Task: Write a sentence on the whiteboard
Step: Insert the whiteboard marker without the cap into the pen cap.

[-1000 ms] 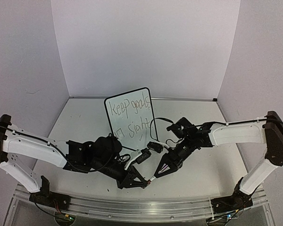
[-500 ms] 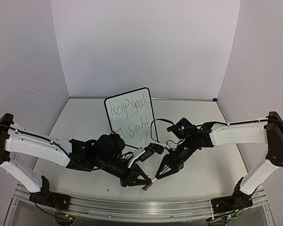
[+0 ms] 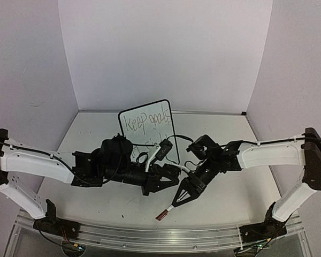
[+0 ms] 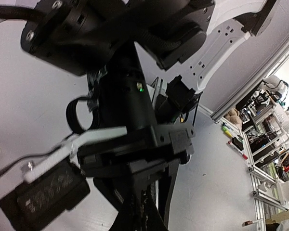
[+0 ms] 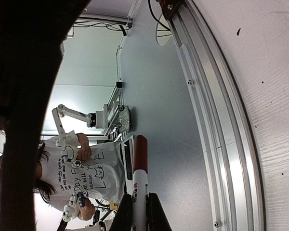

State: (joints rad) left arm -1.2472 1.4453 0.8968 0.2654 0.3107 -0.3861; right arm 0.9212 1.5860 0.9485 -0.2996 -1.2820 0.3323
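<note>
The whiteboard (image 3: 145, 128) stands upright at mid-table. Its sentence (image 3: 147, 123) shows "Keep goals" on top; my left arm hides most of the second line. My right gripper (image 3: 183, 197) is shut on a white marker (image 3: 168, 209), whose red cap (image 3: 161, 215) points at the table's front edge. The right wrist view shows the marker (image 5: 139, 185) between my right gripper's (image 5: 139, 216) fingers. My left gripper (image 3: 168, 181) is empty, left of the right gripper and in front of the board. In the left wrist view its fingers (image 4: 135, 211) stand slightly apart.
An aluminium rail (image 3: 150, 235) runs along the table's near edge. White walls close in the back and both sides. Cables (image 3: 176, 140) loop beside the board. A person (image 5: 82, 168) stands beyond the table edge in the right wrist view.
My left gripper has let go of the marker's capped end and drawn back up toward the whiteboard. The right gripper keeps the capped marker, hardly moved.
</note>
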